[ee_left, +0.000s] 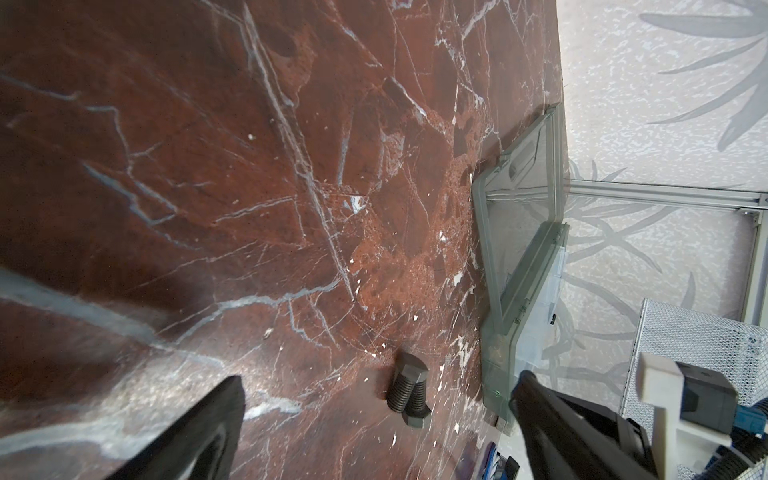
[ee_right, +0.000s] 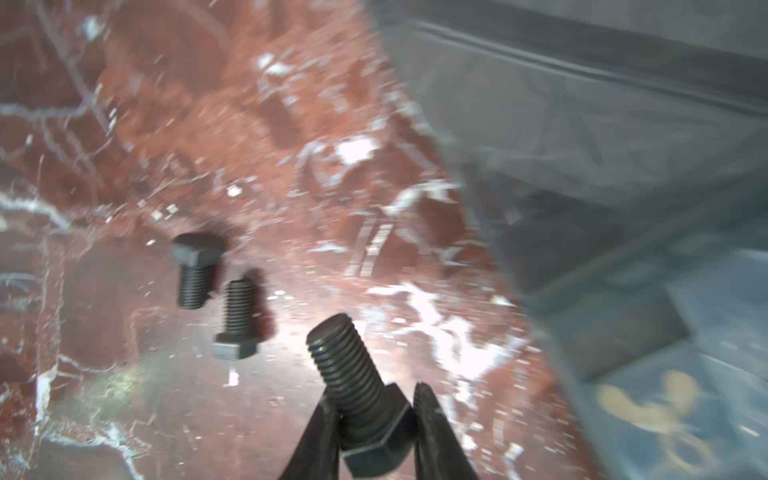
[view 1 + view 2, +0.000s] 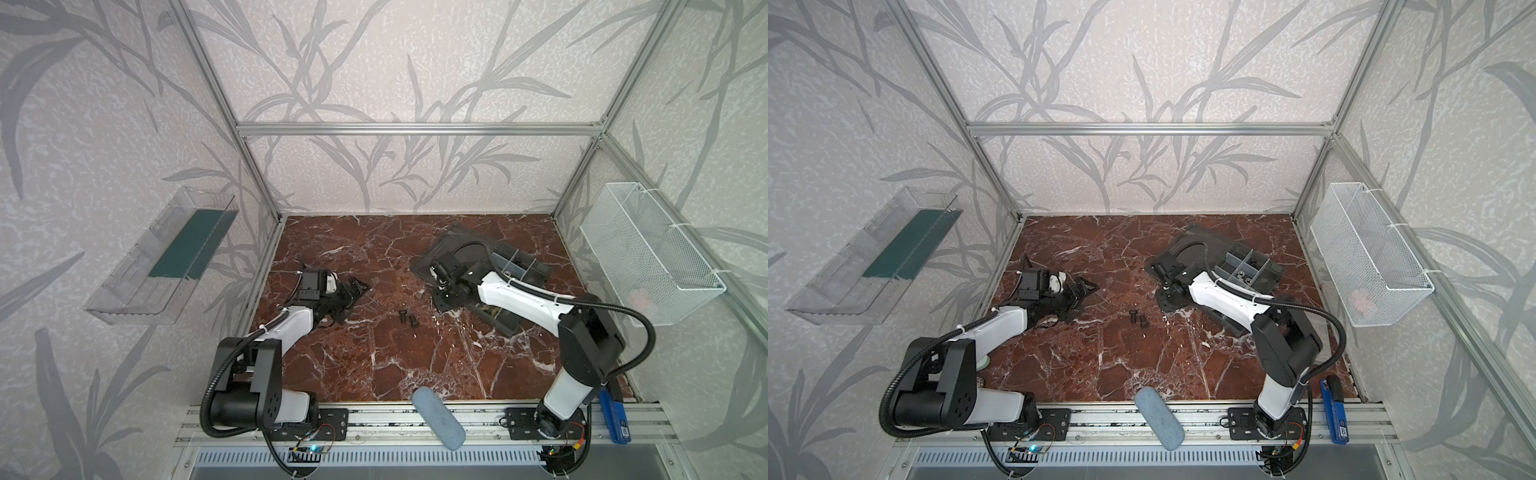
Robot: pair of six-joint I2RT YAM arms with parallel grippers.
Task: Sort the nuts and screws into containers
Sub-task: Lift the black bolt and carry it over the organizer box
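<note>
Mid-table: two loose screws (image 3: 408,319), side by side
Right gripper (image 2: 374,395): pinching one black screw (image 2: 347,370) near its head
Left gripper (image 1: 380,378): fingers spread, empty

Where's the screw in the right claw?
Right wrist view: the held screw is clamped in the right claw, over the tabletop between two loose screws and the organizer box.

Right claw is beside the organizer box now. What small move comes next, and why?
Probably carry the black screw over an open compartment of the organizer box before releasing. The right claw is shut on it near its head, and the box lies right beside it. Two loose screws lie on the marble table.
</note>
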